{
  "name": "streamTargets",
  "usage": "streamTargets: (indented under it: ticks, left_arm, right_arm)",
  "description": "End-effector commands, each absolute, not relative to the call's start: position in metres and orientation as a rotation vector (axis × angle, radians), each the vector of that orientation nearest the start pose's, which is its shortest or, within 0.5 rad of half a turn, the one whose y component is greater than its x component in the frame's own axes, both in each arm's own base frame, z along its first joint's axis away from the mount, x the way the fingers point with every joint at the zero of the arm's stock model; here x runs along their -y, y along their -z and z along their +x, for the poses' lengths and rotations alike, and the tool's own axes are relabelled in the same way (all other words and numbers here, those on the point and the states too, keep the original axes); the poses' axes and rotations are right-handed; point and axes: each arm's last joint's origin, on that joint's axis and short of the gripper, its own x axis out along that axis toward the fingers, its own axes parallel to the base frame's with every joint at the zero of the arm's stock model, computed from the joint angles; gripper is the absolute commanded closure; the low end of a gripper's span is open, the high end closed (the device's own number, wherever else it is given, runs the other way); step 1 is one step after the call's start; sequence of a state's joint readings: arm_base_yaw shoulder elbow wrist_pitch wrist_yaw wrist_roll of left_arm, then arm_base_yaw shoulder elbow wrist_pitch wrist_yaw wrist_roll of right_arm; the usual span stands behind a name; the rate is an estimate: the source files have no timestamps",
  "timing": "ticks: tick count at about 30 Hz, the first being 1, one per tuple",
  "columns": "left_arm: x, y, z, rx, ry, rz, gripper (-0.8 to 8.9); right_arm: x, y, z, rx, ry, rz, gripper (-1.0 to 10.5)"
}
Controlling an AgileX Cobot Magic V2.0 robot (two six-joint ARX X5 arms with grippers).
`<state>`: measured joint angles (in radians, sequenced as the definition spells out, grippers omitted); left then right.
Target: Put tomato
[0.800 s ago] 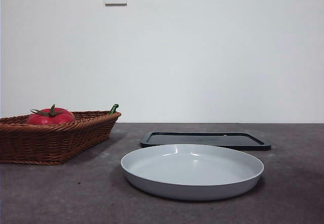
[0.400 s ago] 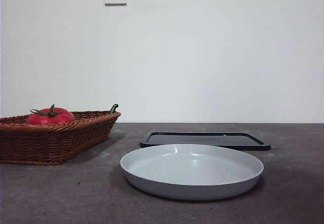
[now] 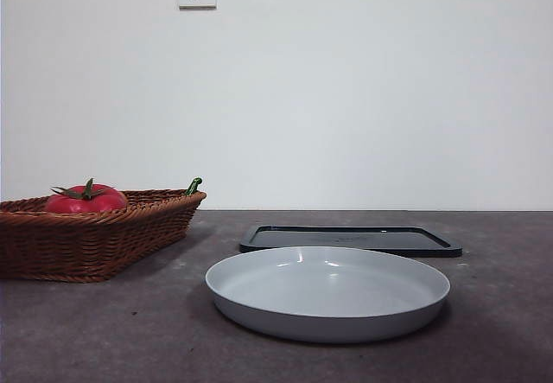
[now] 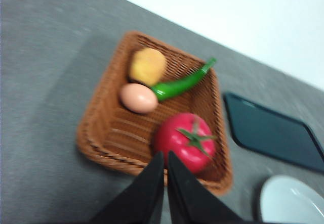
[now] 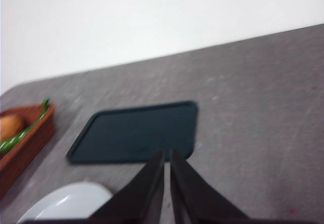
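Left claw [image 4: 165,158]: jaws pressed nearly together, holding nothing, poised short of the wicker basket [image 4: 101,128], aimed toward the tomato [image 4: 185,142], which lies in the basket's near corner beside an egg [image 4: 138,97], green pepper [image 4: 182,82] and yellow fruit [image 4: 147,65]. Right claw [image 5: 167,158]: likewise narrow, empty, raised short of the dark tray [image 5: 134,133]. White plate [image 3: 328,292] sits bare on the worktop [image 3: 104,331], probably the drop spot.

Front view sharp, evenly lit, both wrist views blurred, soft shadows
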<state>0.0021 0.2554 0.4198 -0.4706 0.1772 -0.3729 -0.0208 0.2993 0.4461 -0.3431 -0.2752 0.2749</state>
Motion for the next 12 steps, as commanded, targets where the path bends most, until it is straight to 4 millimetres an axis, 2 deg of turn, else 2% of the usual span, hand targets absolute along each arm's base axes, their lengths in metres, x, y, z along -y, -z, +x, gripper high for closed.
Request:
streamTargets:
  ticks: [1,7,12]
  left_arm:
    - [0.007,-0.262,0.093,-0.368,0.196,-0.282,8.03]
    - [0.011,-0.291,0.108,-0.477,0.367,-0.209,8.03]
    - [0.015,-0.308,0.12,-0.563,0.472,-0.174,8.03]
  right_arm:
    - [-0.007,-0.277,0.101,-0.275,-0.288,0.235,9.3]
    - [-0.011,-0.308,0.116,-0.43,-0.432,0.198,9.3]
    - [-0.016,-0.329,0.128,-0.538,-0.518,0.174,9.3]
